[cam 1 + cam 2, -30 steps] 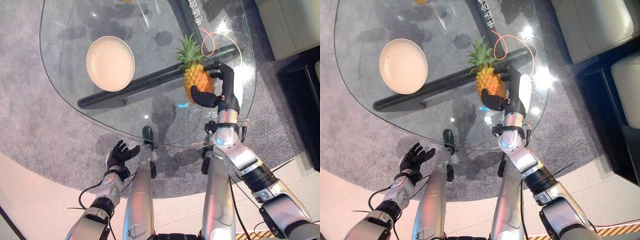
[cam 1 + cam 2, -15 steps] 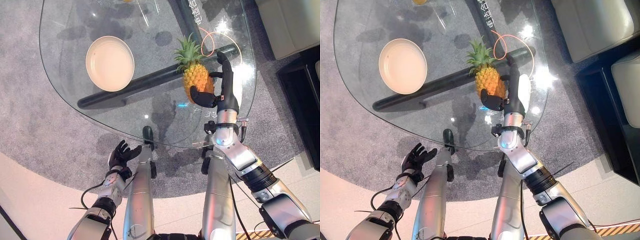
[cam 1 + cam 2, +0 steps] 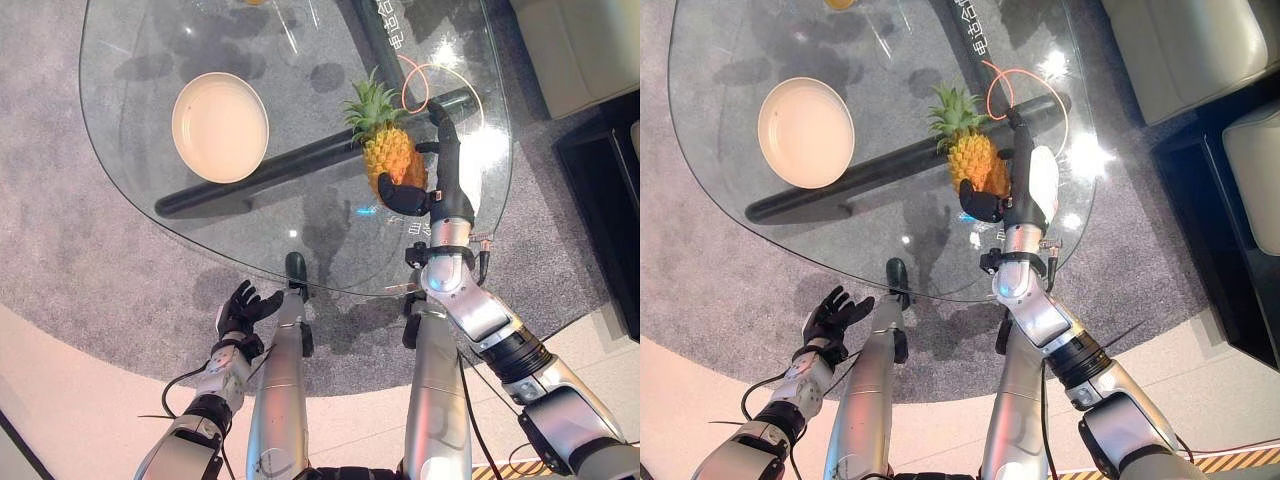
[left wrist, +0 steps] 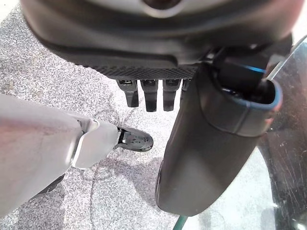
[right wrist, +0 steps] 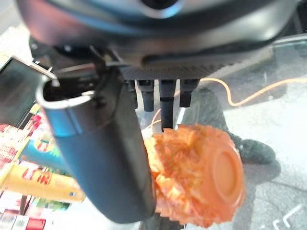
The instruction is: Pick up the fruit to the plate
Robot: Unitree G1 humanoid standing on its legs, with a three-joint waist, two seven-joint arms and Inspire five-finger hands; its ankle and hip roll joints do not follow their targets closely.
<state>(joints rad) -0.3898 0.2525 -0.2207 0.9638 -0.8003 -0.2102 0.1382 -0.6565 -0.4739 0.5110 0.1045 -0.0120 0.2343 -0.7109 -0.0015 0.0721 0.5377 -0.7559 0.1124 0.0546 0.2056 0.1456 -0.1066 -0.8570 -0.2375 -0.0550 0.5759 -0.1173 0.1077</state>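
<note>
While the yellow-orange pineapple with its green leafy crown (image 3: pixel 384 140) lies on the rounded clear-glass bench (image 3: pixel 130 150), the right robot hand (image 3: pixel 432 175) rests against the fruit's right side. Its fingers (image 3: pixel 441 135) run nearly straight along the pineapple's flank, and its thumb (image 3: pixel 398 195) sits at the fruit's blunt lower end. In the right wrist view the thumb (image 5: pixel 103 158) touches the pineapple's scaly side (image 5: pixel 196 175), with the flat base turned toward the camera and the fingertips just beyond the fruit; the hand is spread, not clamped.

A round cream-coloured plate (image 3: pixel 220 126) stands on the glass well apart from the pineapple, toward the robot's left. A thin orange cord loop (image 3: pixel 425 80) lies on the bench just beyond the hand.

Low at the robot's left side, off the bench and above the grey carpet (image 3: pixel 90 260), the left robot hand (image 3: pixel 240 308) hangs with fingers relaxed and holding nothing.
</note>
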